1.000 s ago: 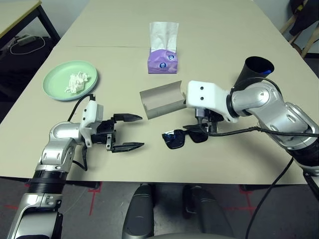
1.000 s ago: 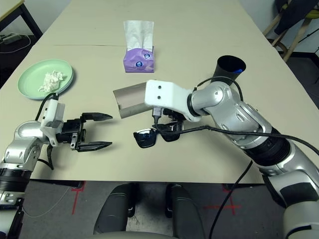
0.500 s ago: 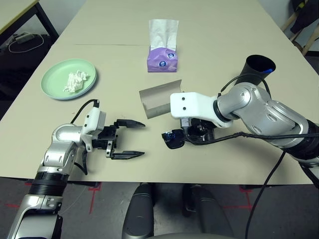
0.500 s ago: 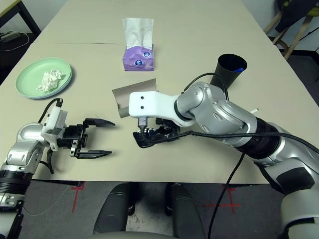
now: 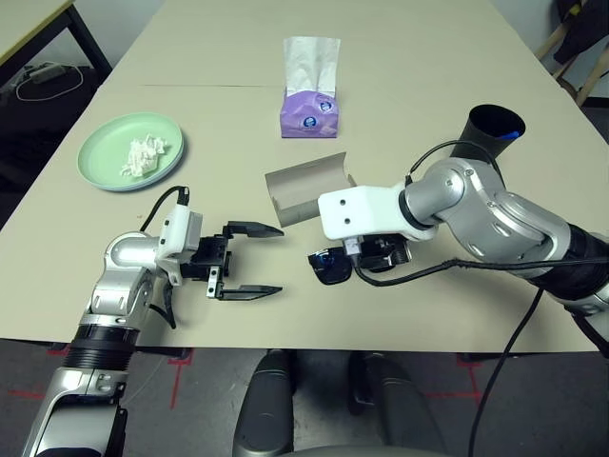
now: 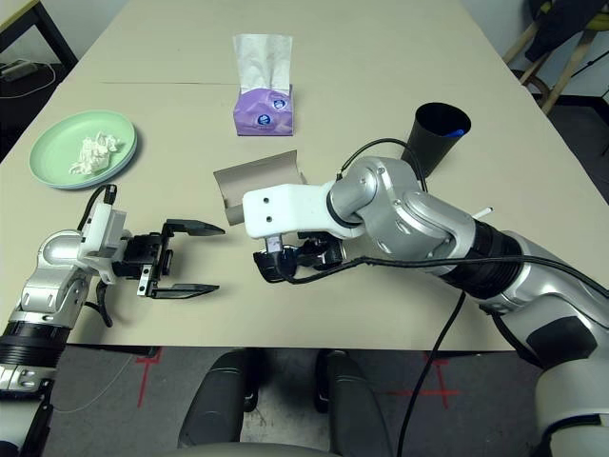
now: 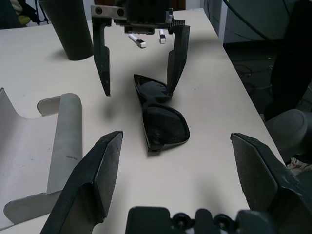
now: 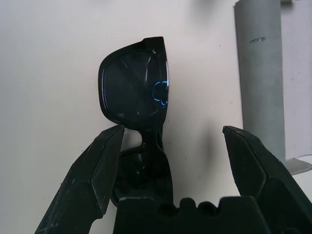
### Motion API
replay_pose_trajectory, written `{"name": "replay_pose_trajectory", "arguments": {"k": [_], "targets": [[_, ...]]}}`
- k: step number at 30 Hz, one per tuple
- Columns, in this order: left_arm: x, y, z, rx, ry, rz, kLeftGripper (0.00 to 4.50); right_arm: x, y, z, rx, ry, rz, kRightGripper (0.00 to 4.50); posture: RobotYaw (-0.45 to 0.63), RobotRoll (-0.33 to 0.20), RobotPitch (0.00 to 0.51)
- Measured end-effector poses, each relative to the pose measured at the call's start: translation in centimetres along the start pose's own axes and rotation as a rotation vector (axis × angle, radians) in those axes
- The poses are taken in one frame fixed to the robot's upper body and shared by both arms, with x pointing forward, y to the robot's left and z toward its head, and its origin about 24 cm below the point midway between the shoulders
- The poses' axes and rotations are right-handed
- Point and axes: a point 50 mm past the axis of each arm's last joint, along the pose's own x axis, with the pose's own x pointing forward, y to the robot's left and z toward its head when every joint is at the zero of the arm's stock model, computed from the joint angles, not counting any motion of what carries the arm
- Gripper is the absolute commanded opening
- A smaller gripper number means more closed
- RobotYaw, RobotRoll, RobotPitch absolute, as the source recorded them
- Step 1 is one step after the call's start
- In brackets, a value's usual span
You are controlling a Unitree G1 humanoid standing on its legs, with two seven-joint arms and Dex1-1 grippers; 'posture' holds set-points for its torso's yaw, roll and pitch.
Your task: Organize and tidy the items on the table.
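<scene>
Right wrist view: right hand (image 8: 174, 129) fingers wide apart over sunglasses (image 8: 136, 87), nothing gripped. Landmark = glasses case (image 5: 308, 188), grey, open side up on tabletop (image 5: 238, 319). Sunglasses lie on the robot's side of case, near it, not touching. Left hand (image 5: 280, 259) also spread, empty, left of sunglasses. Plates (image 5: 105, 167) with tissue wad (image 5: 145, 156) farther left of case. Step in hand, judged: pick up sunglasses. Do it well: center frame between fingers first, since one finger sits close over a lens edge; lower straight, close gently across the bridge, keep pads off lens faces, lift level. Avoid nudging case wall when closing. Left hand should hold off, could steady case for insertion after.
</scene>
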Motion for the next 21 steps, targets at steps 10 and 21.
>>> {"name": "replay_pose_trajectory", "arguments": {"k": [10, 21], "targets": [[-0.01, 0.00, 0.03, 0.006, 0.000, 0.000, 4.48, 0.42, 0.22, 0.04, -0.024, 0.035, 0.037, 4.50, 0.18, 0.000, 0.185], [-0.05, 0.02, 0.01, 0.002, 0.003, 0.007, 4.48, 0.84, -0.01, -0.42, 0.009, 0.074, 0.054, 4.50, 0.18, 0.000, 0.183]]}}
